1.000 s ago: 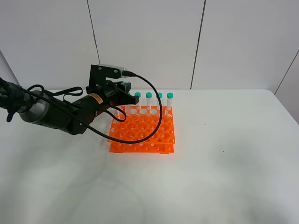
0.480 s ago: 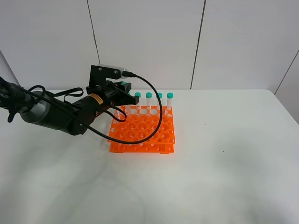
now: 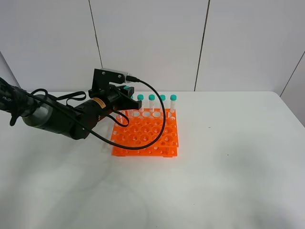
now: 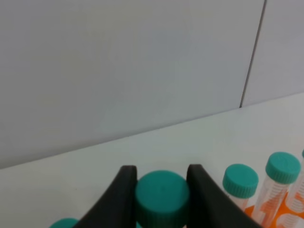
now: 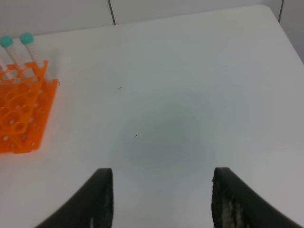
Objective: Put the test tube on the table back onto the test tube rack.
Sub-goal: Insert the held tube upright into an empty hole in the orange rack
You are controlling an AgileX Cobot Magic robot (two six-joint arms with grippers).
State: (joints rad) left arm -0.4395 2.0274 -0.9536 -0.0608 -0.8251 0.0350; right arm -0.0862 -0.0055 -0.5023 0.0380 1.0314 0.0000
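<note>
The orange test tube rack point(image 3: 145, 133) stands on the white table point(image 3: 228, 167), with several teal-capped tubes point(image 3: 151, 98) upright along its back row. My left gripper point(image 3: 127, 91) hovers over the rack's back left corner, shut on the test tube point(image 4: 161, 195). The teal cap sits between the black fingers point(image 4: 124, 190); the tube's lower part is hidden. Neighbouring tubes point(image 4: 240, 180) stand close beside it. My right gripper point(image 5: 161, 199) is open with nothing in it, above bare table right of the rack point(image 5: 19, 118).
The left arm and its black cable point(image 3: 157, 124) reach in from the left and drape over the rack's front. A white panelled wall point(image 3: 152, 43) stands behind the table.
The left gripper, with the tube in it, has stayed almost still over the rack's back left corner. The right gripper has not moved.
</note>
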